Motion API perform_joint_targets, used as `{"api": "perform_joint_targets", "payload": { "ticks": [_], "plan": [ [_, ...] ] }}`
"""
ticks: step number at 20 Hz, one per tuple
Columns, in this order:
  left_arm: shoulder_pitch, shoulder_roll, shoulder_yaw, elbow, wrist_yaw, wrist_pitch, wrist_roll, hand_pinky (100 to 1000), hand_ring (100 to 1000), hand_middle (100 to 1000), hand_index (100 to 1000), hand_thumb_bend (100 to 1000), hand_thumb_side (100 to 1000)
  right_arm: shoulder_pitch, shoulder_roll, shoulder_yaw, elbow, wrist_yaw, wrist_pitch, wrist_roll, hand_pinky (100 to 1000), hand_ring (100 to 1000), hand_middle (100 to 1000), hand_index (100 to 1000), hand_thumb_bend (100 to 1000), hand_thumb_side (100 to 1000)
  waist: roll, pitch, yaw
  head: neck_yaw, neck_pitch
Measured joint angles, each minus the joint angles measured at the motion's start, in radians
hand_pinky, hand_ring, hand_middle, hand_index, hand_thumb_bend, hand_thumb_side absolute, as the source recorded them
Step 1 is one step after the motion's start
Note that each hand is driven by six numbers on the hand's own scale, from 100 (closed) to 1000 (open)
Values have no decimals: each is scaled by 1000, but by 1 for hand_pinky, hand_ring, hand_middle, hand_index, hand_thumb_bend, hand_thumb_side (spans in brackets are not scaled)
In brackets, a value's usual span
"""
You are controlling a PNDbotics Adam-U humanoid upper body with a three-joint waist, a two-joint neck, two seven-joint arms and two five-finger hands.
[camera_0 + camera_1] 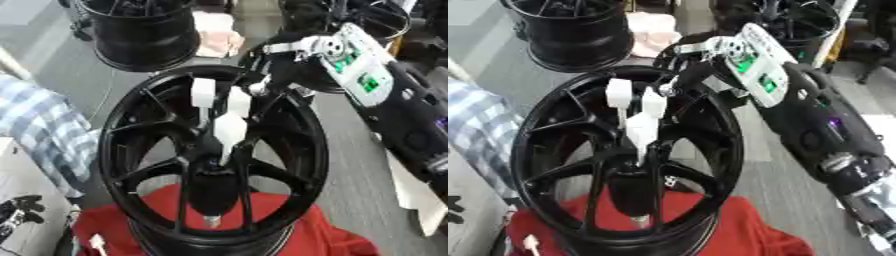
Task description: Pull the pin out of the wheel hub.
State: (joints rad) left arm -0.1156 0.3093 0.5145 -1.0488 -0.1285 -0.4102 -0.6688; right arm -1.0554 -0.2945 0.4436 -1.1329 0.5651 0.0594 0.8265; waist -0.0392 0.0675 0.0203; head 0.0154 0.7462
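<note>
A black spoked wheel (122, 150) lies on a red cloth (337, 240), filling the middle of both views. My right arm (815, 125) comes in from the upper right. Its hand (229, 127), white over black, is over the wheel's upper rim, well above the hub (213, 160). The hand is open and holds nothing. Below the hub a dark cylinder with a small silver tip (211, 220) shows through the spokes. A dark shape low at the left edge looks like my left hand (22, 207).
A second black wheel (144, 35) stands at the back left and a third (376, 17) at the back right. Between them lies a pink cloth (219, 40). A plaid cloth (39, 125) borders the wheel on the left.
</note>
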Motion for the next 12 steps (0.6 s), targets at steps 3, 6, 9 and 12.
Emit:
{"api": "perform_joint_targets", "payload": {
  "ticks": [3,6,9,12],
  "plan": [
    [0,0,0,0,0,1,-2,773,578,603,798,100,688,-1,10,1,2,7,-8,16,835,876,874,952,264,552,0,0,1,-1,0],
    [0,0,-1,0,0,2,-3,773,578,603,798,100,688,-5,11,6,-1,9,-12,33,836,877,874,953,266,540,0,0,1,-2,0],
    [0,0,-3,-1,0,2,-4,773,579,603,798,100,689,-6,17,11,-5,14,-13,50,836,876,875,954,269,536,0,0,2,-3,0],
    [0,0,-5,-5,0,4,-6,773,579,603,798,100,689,-5,26,14,-5,25,-15,65,834,873,873,954,270,532,0,0,3,-5,0]
  ]
}}
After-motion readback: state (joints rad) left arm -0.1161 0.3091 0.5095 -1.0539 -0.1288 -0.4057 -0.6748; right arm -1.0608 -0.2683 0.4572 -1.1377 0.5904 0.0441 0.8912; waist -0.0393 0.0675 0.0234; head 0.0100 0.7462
